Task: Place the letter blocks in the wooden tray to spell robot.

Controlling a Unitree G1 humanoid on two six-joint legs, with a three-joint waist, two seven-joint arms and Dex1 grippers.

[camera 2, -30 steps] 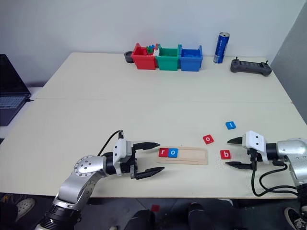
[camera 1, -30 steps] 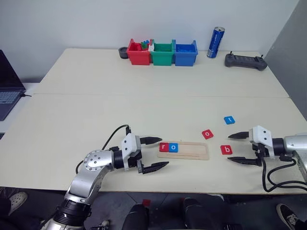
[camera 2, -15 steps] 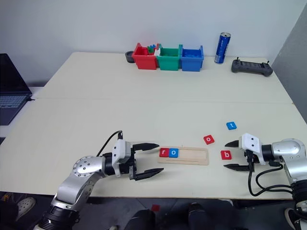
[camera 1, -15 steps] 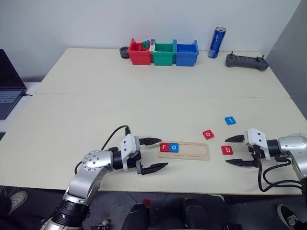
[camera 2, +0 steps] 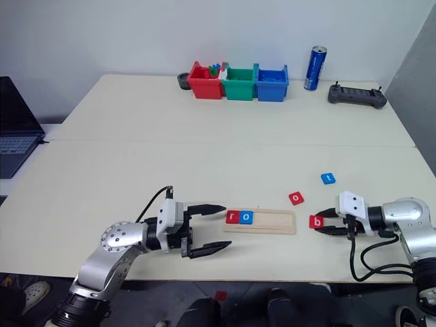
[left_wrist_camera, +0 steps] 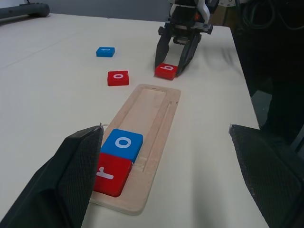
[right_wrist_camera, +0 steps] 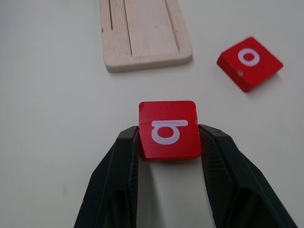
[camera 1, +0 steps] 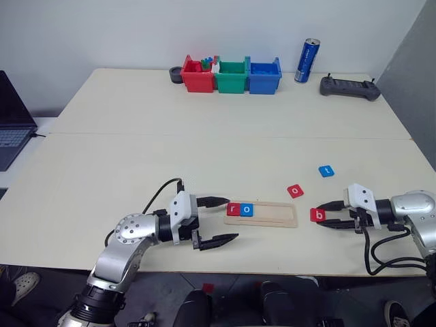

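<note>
The table [camera 1: 204, 136] is carrying the wooden tray [camera 1: 276, 216], which is holding the red r block [camera 1: 233, 209] and blue o block [camera 1: 246, 210] at its left end. The left gripper [camera 1: 218, 221] is hovering beside that end, jaws spread and empty. The right gripper [camera 1: 325, 214] is clamping the red b block [right_wrist_camera: 168, 128] just right of the tray. The red o block [camera 1: 295, 191] and blue t block [camera 1: 326, 171] are lying loose beyond it.
</note>
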